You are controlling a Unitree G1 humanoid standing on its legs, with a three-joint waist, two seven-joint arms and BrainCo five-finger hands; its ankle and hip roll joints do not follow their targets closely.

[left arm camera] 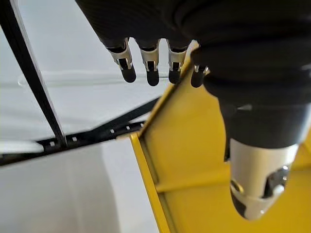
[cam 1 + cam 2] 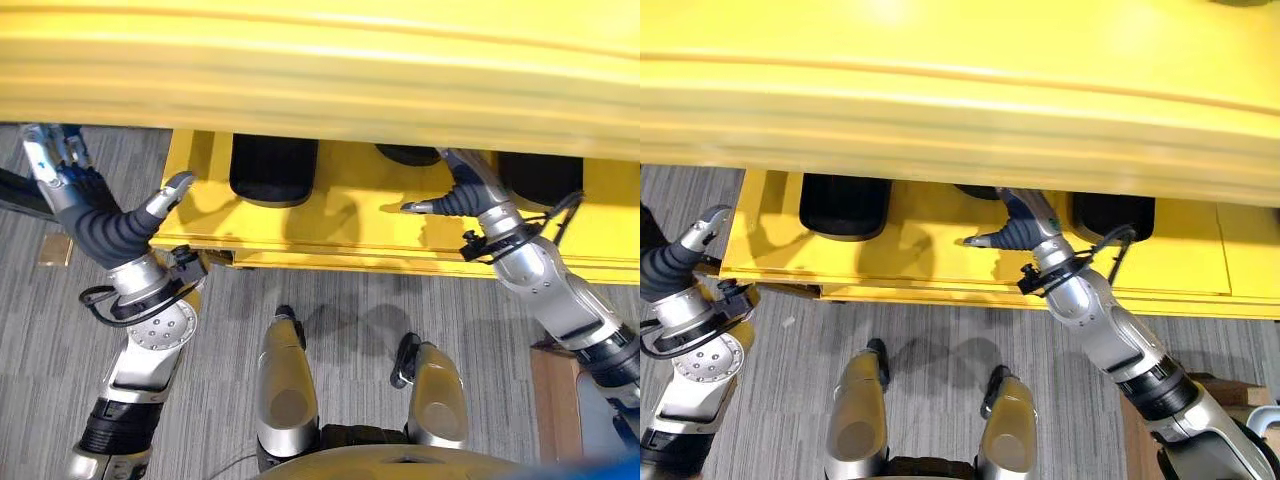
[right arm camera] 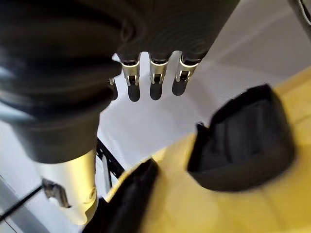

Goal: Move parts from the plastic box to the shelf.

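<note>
Left robot hand [image 2: 95,215]: hovering at the left end of the yellow shelf [image 2: 350,225], thumb stretched toward the shelf's corner; in its wrist view the fingers [image 1: 152,65] are hanging straight and relaxed, holding nothing.

Right robot hand [image 2: 1025,225]: reaching in over the lower level of the shelf, thumb pointing out to the left; in its wrist view the fingers [image 3: 156,77] are lying straight in a row, spread loosely, gripping nothing.

Parts: three black parts are sitting on the yellow lower level, tucked partly under the upper yellow level that is crossing the top of both eye views. One black part [image 2: 273,168] is resting toward the left end. A second black part [image 2: 408,153] is showing just beside the right robot hand, mostly hidden under the upper level. A third black part [image 2: 540,178] is sitting to the right of that hand.

Writing: no legible labels or print are showing on the shelf or the parts.

Room: grey carpeted floor [image 2: 340,300] is running in front of the shelf; a small brown square [image 2: 55,250] is lying on it near the left arm.
</note>
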